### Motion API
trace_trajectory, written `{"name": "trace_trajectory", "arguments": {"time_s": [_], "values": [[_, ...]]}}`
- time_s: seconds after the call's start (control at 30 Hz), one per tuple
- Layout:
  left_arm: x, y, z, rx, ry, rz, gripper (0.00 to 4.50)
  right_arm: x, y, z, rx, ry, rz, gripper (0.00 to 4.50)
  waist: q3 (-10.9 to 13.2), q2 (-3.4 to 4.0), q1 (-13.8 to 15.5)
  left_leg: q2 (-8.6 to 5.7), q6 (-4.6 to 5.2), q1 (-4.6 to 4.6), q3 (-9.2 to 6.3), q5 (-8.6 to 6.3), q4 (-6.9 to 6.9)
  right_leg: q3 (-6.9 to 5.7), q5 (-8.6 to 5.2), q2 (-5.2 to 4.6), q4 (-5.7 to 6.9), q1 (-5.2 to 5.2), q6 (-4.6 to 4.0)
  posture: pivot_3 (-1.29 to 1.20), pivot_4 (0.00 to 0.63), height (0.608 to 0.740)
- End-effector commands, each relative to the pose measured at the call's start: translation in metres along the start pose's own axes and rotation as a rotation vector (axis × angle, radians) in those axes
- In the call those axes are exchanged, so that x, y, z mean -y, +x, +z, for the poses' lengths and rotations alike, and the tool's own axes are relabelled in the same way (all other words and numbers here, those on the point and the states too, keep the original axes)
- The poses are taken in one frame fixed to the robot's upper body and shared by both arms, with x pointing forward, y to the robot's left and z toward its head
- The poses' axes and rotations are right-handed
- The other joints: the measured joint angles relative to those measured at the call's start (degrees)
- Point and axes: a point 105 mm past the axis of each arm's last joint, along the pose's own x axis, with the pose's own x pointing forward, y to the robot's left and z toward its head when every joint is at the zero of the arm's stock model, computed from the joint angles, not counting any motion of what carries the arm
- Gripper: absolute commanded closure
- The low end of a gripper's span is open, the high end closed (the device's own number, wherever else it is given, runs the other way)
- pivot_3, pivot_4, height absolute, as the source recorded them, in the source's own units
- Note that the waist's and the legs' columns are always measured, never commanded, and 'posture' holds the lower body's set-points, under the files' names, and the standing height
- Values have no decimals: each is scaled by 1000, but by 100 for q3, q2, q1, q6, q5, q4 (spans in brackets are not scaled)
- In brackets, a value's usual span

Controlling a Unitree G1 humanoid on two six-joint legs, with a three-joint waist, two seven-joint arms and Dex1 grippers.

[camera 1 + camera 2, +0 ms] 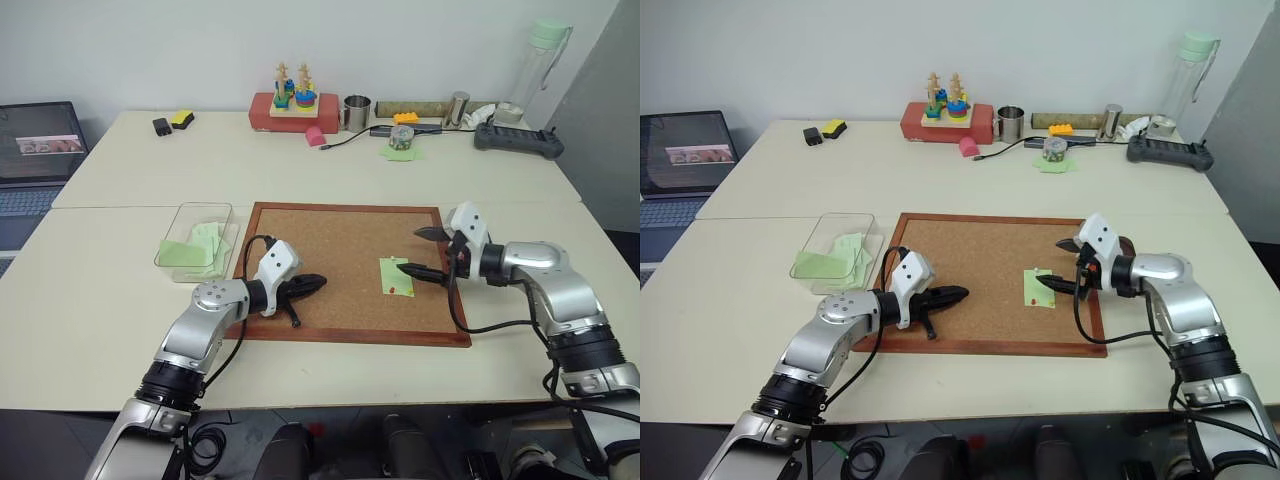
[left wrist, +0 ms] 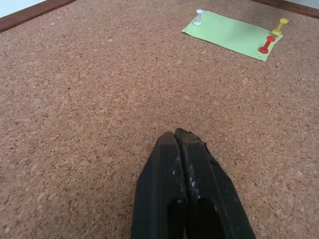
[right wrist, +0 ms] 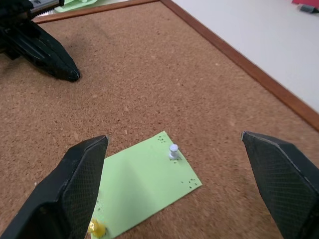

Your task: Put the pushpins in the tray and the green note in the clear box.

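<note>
Right gripper: fingers spread wide, straddling the green note at lower centre of its wrist view, nothing pinched. Left gripper: fingers pressed together, empty, tips just over bare cork, note well off toward the upper right of that view.

Outward from there: note pinned flat to the corkboard, right of centre in the head view. Three pins in it: a white pin at the middle of one short edge, a red pin and a yellow pin near the two corners of the opposite end. Clear box at the board's left edge, already holding green slips. No tray made out in these views.

Likely trouble: red and yellow heads at the same end of the note, so one closure could catch both or knock one loose to roll off the board. Tugging the note with any pin left in would probably tear it. Pins tiny against broad fingertips, so a slip or a missed pinch is easy.
</note>
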Motion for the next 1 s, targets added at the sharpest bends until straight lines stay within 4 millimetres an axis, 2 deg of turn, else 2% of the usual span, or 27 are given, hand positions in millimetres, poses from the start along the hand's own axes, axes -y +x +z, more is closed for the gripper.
{"name": "trace_trajectory", "arguments": {"time_s": [0.03,0.17,0.27,0.5,0.83,0.93,1.0], "values": [[1,-2,-11,-35,-8,7,4492,7,7,8,29,-34,-6,0,0,0,-3,0,0,0,-1,0,0,0,0,0,0,0,0,0,150,740],[3,-3,-12,-36,-9,4,4492,10,15,6,37,-26,-4,0,-1,2,-8,0,0,2,-3,0,-1,-1,0,1,2,0,0,0,150,740],[5,-3,-12,-40,-8,-1,4500,10,22,4,42,-21,-1,449,-2,2,-8,0,0,2,-4,0,-1,-1,1,1,2,0,0,0,150,740],[7,-3,-14,-48,-7,-7,4500,9,32,-3,32,-34,5,1938,-2,3,-11,-1,0,3,-7,0,-2,-2,1,1,3,0,-1,0,150,740],[9,-6,-19,-62,-18,-5,4500,3,31,-4,31,-70,34,3918,-3,4,-14,-1,0,4,-10,0,-5,-2,1,1,3,0,-1,0,150,740],[9,-5,-22,-71,-21,-3,4500,1,31,-3,30,-79,49,4461,-3,4,-14,-1,0,4,-11,0,-5,-2,1,1,2,0,-1,0,150,740],[9,-4,-23,-74,-24,-1,4500,-2,31,-3,29,-88,65,4461,-3,4,-14,-1,0,4,-12,0,-5,-2,1,1,2,0,-1,0,150,740]]}}
